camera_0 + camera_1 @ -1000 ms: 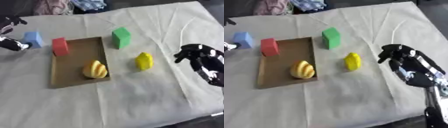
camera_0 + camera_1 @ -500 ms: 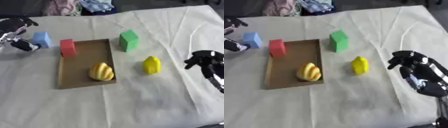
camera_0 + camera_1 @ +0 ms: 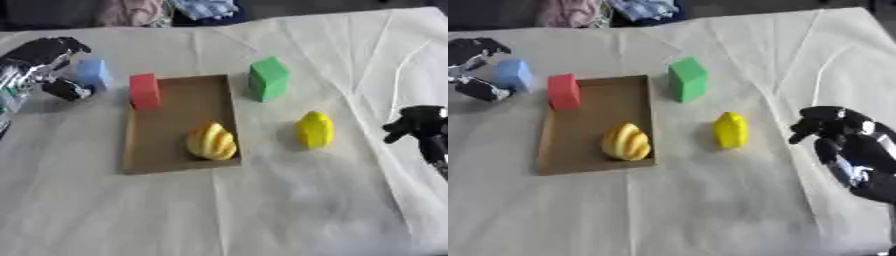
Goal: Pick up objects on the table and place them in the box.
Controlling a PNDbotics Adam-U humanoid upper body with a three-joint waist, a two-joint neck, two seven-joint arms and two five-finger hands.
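A creased white cloth covers the table; bundled clothes lie beyond.

It looked like a room set up for robot practice. A white cloth covered the table, with bright toy blocks on it. Clothes were piled behind.

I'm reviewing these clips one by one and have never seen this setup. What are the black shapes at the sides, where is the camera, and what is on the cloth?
Both pictures come from the two eyes of a camera in a humanoid robot's head, looking down at a cloth-covered table. The black shapes are its hands: the left hand is around the blue block, fingers curled beside it; the right hand hangs curled, holding nothing. A flat brown box holds a yellow ribbed object. A red block stands at its far left corner. The green block and a yellow object lie outside.
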